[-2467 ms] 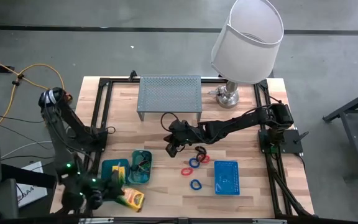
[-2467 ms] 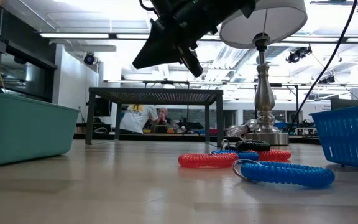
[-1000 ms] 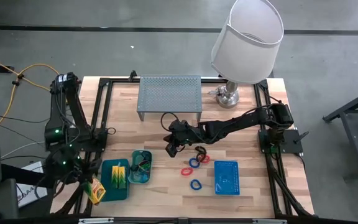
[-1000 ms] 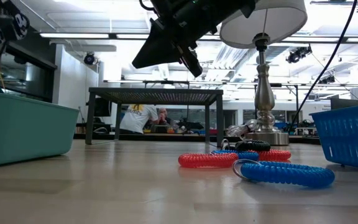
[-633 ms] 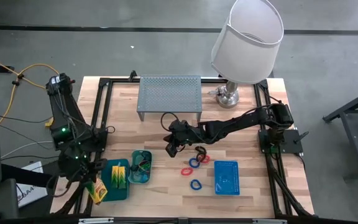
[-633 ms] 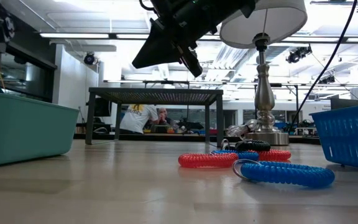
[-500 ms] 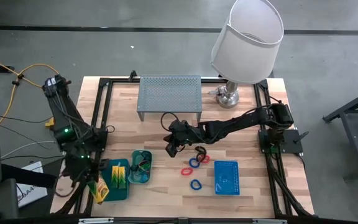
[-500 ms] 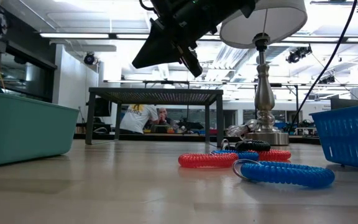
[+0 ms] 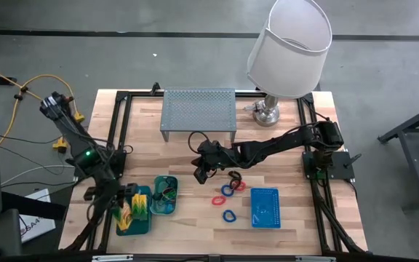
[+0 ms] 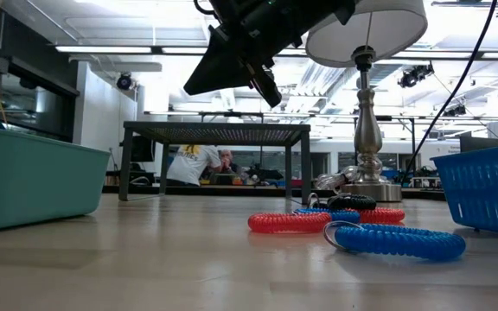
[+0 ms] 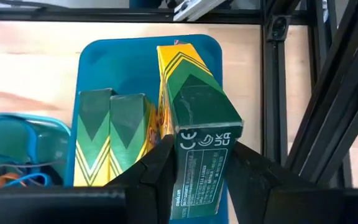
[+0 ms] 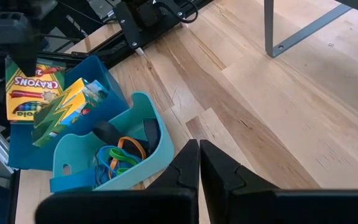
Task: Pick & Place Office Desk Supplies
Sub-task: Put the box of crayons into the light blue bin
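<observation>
Left hand [image 11: 197, 163] is grasping a crayon box [image 11: 199, 140] between its fingers [image 11: 160, 163], holding it over the rectangular tray [image 9: 135, 222] at the counter's [image 9: 195, 225] left front corner. Box is hanging just above the tray, next to two more crayon boxes [image 11: 114, 137] lying side by side inside. Whether it is touching the tray floor, cannot tell.

Next tray [image 12: 145, 155], rounded, teal, is sitting just beside the first, holding loose rubber bands [image 12: 118, 154].

Right hand [image 9: 201, 173] is hovering clenched, nothing in it, above mid-counter, in front of the riser [image 9: 198, 110].

Band loops [image 9: 228, 196] — red, blue, black — are lying in a cluster near the right hand, on the bare counter. Blue basket [image 9: 265, 207] is standing just beside them. Lamp [image 9: 288, 51] is standing at the back right.
</observation>
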Controlling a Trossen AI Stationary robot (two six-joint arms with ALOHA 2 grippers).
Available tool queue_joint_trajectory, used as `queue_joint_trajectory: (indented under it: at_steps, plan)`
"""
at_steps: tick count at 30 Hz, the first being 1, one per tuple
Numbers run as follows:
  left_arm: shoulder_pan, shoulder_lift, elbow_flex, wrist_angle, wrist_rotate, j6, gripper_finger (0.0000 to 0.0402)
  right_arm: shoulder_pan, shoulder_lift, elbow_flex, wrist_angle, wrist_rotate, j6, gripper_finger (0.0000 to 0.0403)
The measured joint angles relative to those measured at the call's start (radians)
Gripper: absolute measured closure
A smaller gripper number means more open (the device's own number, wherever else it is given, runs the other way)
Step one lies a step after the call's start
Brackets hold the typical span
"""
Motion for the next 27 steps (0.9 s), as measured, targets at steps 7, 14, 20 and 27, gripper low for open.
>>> queue_joint_trajectory:
  at_steps: [7, 14, 20, 27]
  plan:
    - [0.088, 0.001, -0.049, -0.008, 0.080, 0.067, 0.0288, 0.000, 0.000, 0.000, 0.000, 0.000, 0.000, 0.0401]
    - [0.165, 0.001, -0.061, -0.006, 0.148, 0.102, 0.0288, 0.000, 0.000, 0.000, 0.000, 0.000, 0.000, 0.0401]
    - [0.192, 0.001, -0.061, -0.016, 0.147, 0.094, 0.0288, 0.000, 0.000, 0.000, 0.000, 0.000, 0.000, 0.0401]
    - [0.197, 0.001, -0.077, -0.014, 0.135, 0.092, 0.0288, 0.000, 0.000, 0.000, 0.000, 0.000, 0.000, 0.0401]
